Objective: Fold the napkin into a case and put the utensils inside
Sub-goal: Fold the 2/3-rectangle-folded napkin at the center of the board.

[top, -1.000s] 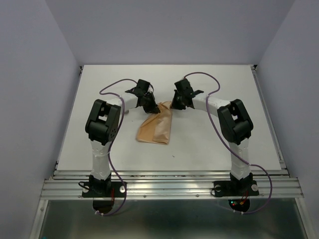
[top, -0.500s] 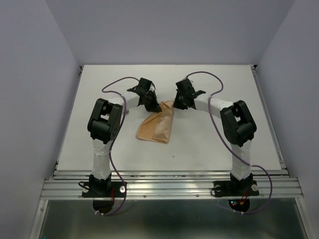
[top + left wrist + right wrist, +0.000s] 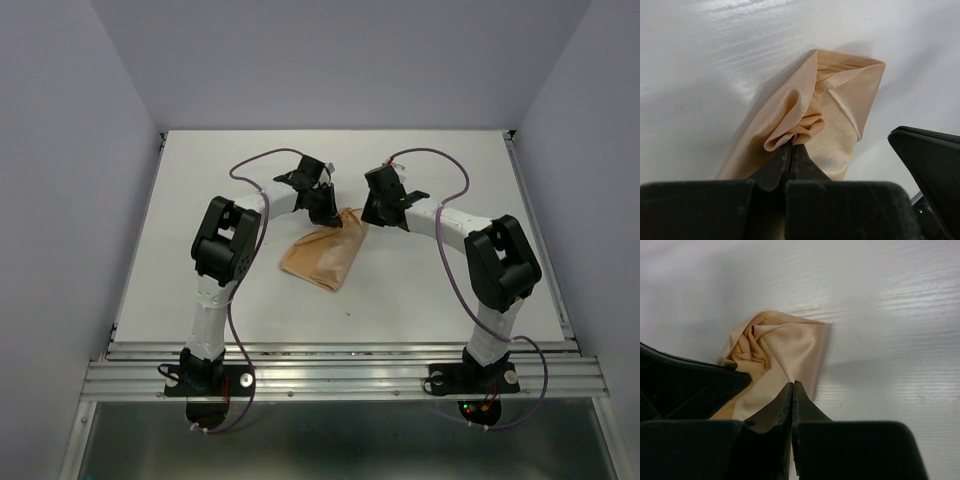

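- The white table (image 3: 450,180) fills the middle of the top view, from the rail along the bottom up to the grey walls behind.
- The left arm (image 3: 225,250) rises from the lower left of the top view. The right arm (image 3: 500,265) rises from the lower right. Both bend inward toward the centre of the frame.
- The napkin (image 3: 322,255) lies just left of centre in the top view. It is a peach-orange, partly folded oblong slanting from lower left to upper right, and its upper end is bunched between the two grippers.
- The left gripper (image 3: 330,213) sits at the cloth's upper left corner. In the left wrist view its jaws are pressed together on a rolled pucker of the napkin (image 3: 840,110), just above bottom centre (image 3: 790,150).
- The right gripper (image 3: 368,214) sits just beside it, at the upper right corner. In the right wrist view its jaws are closed tight (image 3: 792,390), empty, just above the right edge of the crumpled napkin (image 3: 785,347).
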